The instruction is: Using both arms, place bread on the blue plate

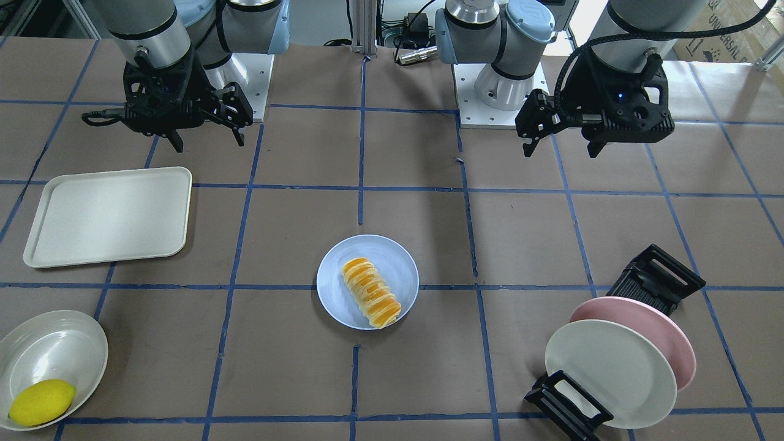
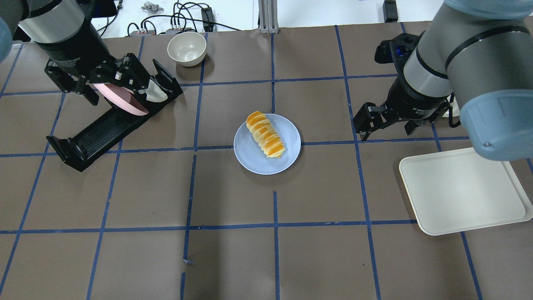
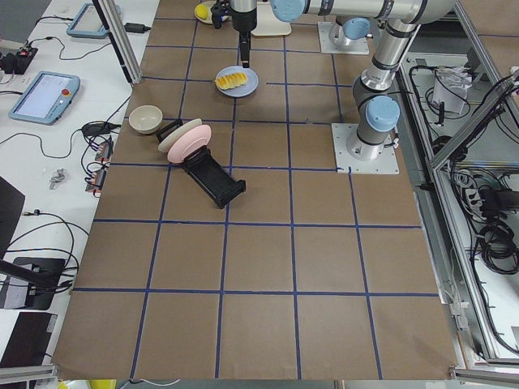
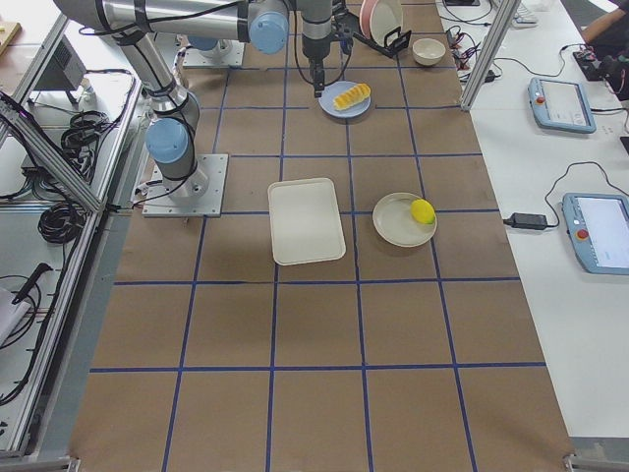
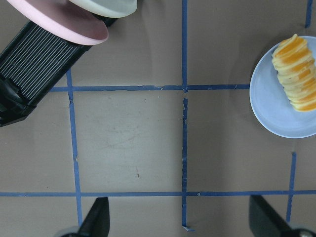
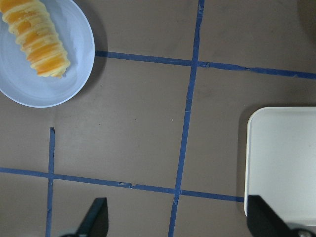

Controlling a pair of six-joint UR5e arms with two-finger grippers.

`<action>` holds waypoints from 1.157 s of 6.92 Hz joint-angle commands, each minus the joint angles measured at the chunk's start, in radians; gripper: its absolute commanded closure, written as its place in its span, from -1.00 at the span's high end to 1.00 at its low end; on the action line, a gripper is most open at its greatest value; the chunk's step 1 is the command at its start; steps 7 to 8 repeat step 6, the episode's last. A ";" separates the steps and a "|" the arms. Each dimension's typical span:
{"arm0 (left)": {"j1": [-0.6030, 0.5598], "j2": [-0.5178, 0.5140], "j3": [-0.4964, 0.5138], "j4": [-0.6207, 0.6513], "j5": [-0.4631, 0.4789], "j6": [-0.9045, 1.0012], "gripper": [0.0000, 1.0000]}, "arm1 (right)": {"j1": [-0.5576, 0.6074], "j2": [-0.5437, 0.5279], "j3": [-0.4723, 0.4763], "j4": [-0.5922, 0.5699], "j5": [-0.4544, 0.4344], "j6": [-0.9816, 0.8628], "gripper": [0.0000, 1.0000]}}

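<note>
Pincers (image 5: 182, 219) (image 6: 181, 219) agape; bread (image 1: 371, 293) on blue plate (image 1: 399, 260).

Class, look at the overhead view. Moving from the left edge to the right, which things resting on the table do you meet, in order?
black dish rack → cream bowl → blue plate carrying the bread → cream tray

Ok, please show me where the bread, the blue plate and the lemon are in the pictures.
bread (image 1: 371, 293): exterior front-facing view, middle of the striped roll.
blue plate (image 1: 395, 264): exterior front-facing view, bare surface beside the bread.
lemon (image 1: 41, 402): exterior front-facing view, middle of the fruit.
</note>
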 commanded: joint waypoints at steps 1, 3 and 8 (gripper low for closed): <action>0.000 0.005 -0.010 -0.002 0.003 0.000 1.00 | 0.001 0.026 -0.045 0.003 -0.007 -0.003 0.99; 0.003 0.006 -0.010 0.000 0.002 -0.002 1.00 | 0.001 0.032 -0.056 0.012 -0.001 -0.005 0.99; 0.012 0.008 -0.011 0.000 0.002 0.001 1.00 | 0.001 0.034 -0.045 0.014 0.001 -0.008 0.99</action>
